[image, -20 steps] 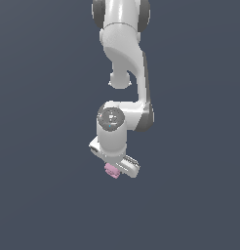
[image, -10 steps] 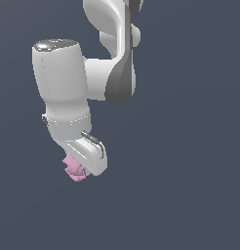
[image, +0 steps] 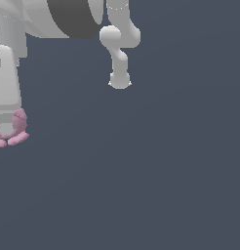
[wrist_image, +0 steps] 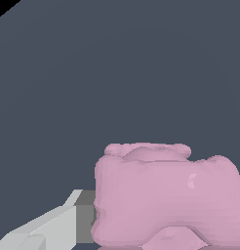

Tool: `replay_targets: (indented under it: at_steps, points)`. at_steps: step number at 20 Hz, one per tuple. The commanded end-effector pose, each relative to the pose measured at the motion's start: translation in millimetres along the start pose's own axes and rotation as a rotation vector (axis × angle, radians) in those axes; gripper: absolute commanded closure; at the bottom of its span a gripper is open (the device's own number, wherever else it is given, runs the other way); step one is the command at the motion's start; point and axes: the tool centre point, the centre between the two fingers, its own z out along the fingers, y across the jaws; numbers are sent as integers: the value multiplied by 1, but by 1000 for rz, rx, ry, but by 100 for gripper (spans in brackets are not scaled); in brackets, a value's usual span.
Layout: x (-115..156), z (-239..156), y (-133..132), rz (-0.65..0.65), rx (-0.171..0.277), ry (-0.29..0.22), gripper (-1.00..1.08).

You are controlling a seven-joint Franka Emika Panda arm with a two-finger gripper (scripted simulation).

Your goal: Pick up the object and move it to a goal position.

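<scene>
The object (image: 14,128) is a pale-pink lumpy block with rounded bumps, at the far left edge of the exterior view. My white gripper (image: 7,128) is shut on it and holds it up in the air; most of the hand is cut off by the frame edge. In the wrist view the object (wrist_image: 166,195) fills the near part of the picture. One grey-white finger (wrist_image: 51,228) presses against its side. The other finger is hidden behind the object.
The arm's large white and dark links (image: 68,17) cross the top of the exterior view. A further link and the base (image: 120,49) hang in the middle. A plain dark grey-blue surface (image: 166,171) lies behind everything.
The arm has swung to the exterior view's left and much closer to the camera, carrying the pink object in the shut gripper. The object now sits at the frame's left edge.
</scene>
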Motion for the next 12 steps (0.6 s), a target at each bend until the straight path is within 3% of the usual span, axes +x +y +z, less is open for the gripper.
replay_targets:
  at_steps: [1,6,12]
  points:
    - [16,-21,3,19,19,32,108]
    - [32,-42,8,38,37,63,108]
    - [29,-39,8,36,34,58,108]
